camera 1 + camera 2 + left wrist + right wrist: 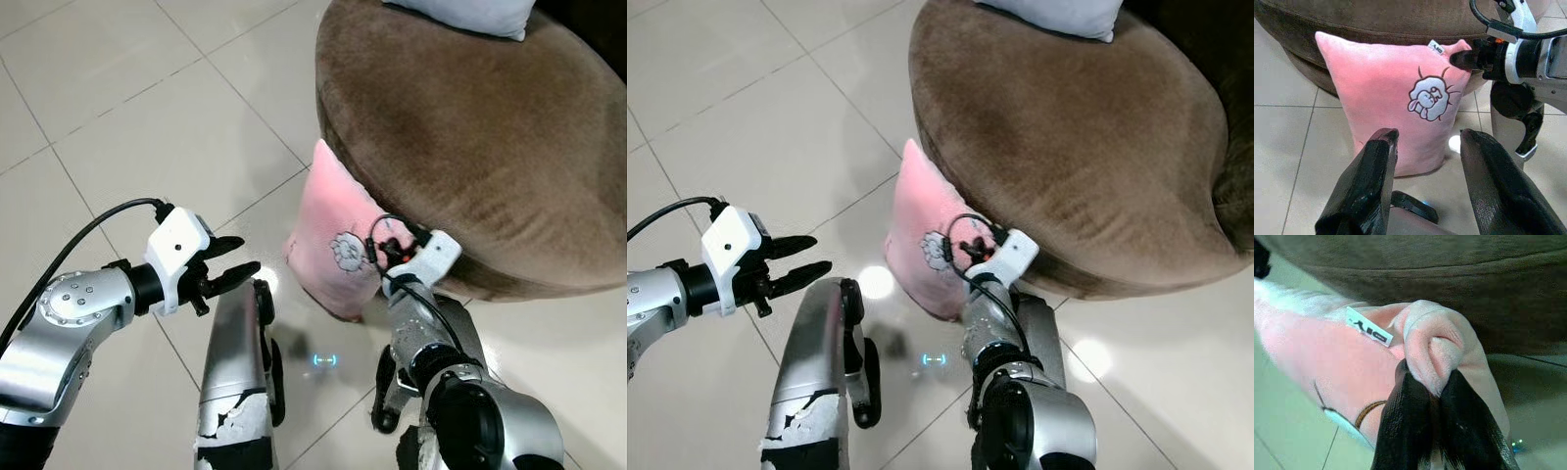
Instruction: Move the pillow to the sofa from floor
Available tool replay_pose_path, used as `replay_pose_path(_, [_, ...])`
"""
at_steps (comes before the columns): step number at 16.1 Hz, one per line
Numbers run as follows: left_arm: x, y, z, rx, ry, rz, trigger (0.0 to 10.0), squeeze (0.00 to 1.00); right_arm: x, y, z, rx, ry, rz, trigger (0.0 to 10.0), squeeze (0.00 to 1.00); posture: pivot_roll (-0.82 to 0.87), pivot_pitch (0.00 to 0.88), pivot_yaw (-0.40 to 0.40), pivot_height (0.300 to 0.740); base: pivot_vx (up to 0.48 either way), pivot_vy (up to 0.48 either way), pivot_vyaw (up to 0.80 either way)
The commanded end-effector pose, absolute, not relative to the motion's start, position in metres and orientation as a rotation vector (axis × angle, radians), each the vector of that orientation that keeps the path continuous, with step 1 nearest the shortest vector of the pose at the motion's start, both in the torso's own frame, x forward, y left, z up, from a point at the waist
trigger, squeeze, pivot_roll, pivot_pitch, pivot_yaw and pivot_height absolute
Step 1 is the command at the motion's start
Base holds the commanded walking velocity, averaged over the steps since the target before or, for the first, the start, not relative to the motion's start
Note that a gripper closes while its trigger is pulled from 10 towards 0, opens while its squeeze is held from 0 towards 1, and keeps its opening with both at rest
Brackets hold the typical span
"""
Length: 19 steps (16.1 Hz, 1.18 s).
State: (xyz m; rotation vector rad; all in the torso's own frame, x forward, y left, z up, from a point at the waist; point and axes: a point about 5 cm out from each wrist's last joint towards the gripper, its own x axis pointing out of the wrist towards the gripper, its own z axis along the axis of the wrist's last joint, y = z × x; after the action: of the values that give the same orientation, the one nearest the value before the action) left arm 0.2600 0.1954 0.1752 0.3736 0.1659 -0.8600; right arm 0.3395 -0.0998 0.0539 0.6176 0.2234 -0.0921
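Already your right gripper (1432, 396) was pinched on a top corner of the pink pillow (333, 235), which stood on the tiled floor (127, 127) leaning against the brown sofa (490, 137). Your left gripper (233, 262) hovered nearby, fingers spread, holding nothing.

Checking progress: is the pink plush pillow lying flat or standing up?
Standing: the pink plush pillow rests on its bottom edge on the tiled floor, leaning against the brown sofa.
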Motion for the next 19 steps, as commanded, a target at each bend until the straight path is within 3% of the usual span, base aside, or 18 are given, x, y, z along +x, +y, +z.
replay_pose_path(1, [0.259, 0.197, 0.166, 0.372, 0.184, -0.848, 10.0, 0.00, 0.327, -0.061, 0.047, 0.666, 0.270, 0.003, 0.0, 0.00, 0.43, 0.348, 0.026, 0.515, 0.000, 0.000, 0.00])
replay_pose_path(4, [0.263, 0.196, 0.158, 0.345, 0.172, -0.823, 10.0, 0.00, 0.326, -0.046, 0.055, 0.705, 0.213, 0.107, 0.0, 0.00, 0.34, 0.299, 0.003, 0.515, 0.000, 0.000, 0.00])
replay_pose_path(8, [0.280, 0.183, 0.150, 0.281, 0.099, -0.779, 10.0, 0.00, 0.346, -0.039, 0.115, 0.692, -0.045, 0.314, 0.0, 0.00, 0.16, 0.200, -0.026, 0.515, 0.000, 0.000, 0.00])
replay_pose_path(14, [0.288, 0.160, 0.170, 0.218, -0.046, -0.745, 10.0, 0.00, 0.345, -0.078, 0.227, 0.715, -0.385, 0.331, 0.0, 0.00, 0.10, 0.081, -0.044, 0.515, 0.000, 0.000, 0.00])
replay_pose_path(17, [0.290, 0.156, 0.199, 0.186, -0.162, -0.718, 10.0, 0.00, 0.334, -0.124, 0.301, 0.680, -0.609, 0.201, 0.0, 0.00, 0.07, 0.045, -0.053, 0.515, 0.000, 0.000, 0.00])
replay_pose_path(19, [0.298, 0.150, 0.224, 0.125, -0.259, -0.630, 10.0, 0.00, 0.322, -0.150, 0.321, 0.509, -0.673, 0.153, 0.0, 0.00, 0.05, 0.018, -0.039, 0.515, 0.000, 0.000, 0.00])
